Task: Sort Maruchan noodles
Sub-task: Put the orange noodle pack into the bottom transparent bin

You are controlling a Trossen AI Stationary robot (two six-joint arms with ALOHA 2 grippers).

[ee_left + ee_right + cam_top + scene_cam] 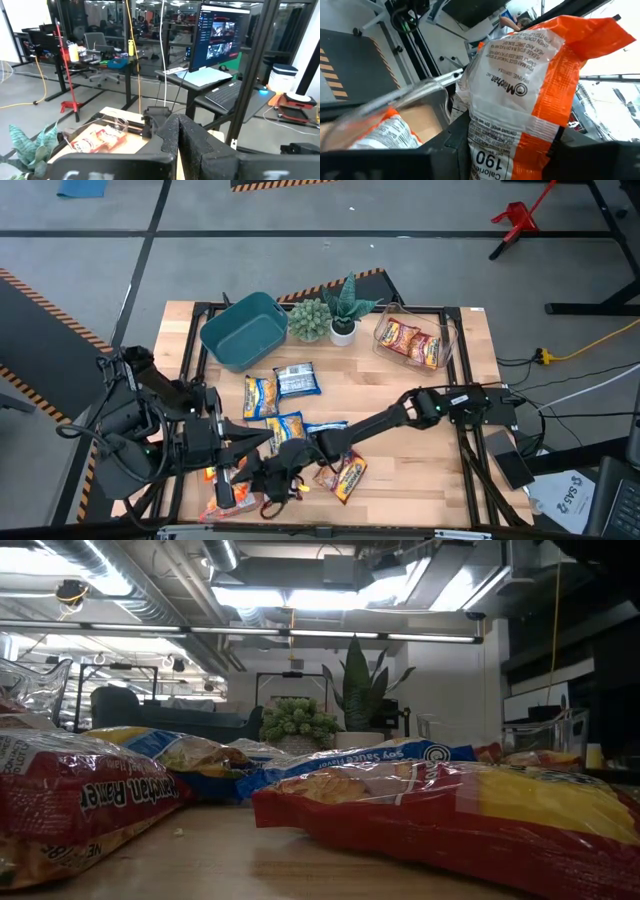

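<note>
My right gripper (283, 476) is over the table's near left part, holding an orange and white Maruchan packet (530, 85). Beside it stands a clear tub (228, 500) with orange packets inside; the tub also shows in the right wrist view (385, 115). My left gripper (262, 443) is shut and empty, pointing toward the table's right side, just left of the right gripper. Several more packets lie flat on the table: blue-yellow (260, 395), silvery-white (296, 380), blue (325, 428) and red (345, 476). My right gripper pinches the orange packet by its lower end (510, 145) between its two fingers. The packet stands up out of the fingers, its printed back toward the wrist camera, lifted clear of the table. The gripper itself hides how far back the packet reaches.
A teal bin (243, 330) and two potted plants (310, 320) (345, 310) stand at the far edge. A second clear tub (412, 340) with red packets is at the far right. In the low view, red packets (450, 810) lie close to the camera.
</note>
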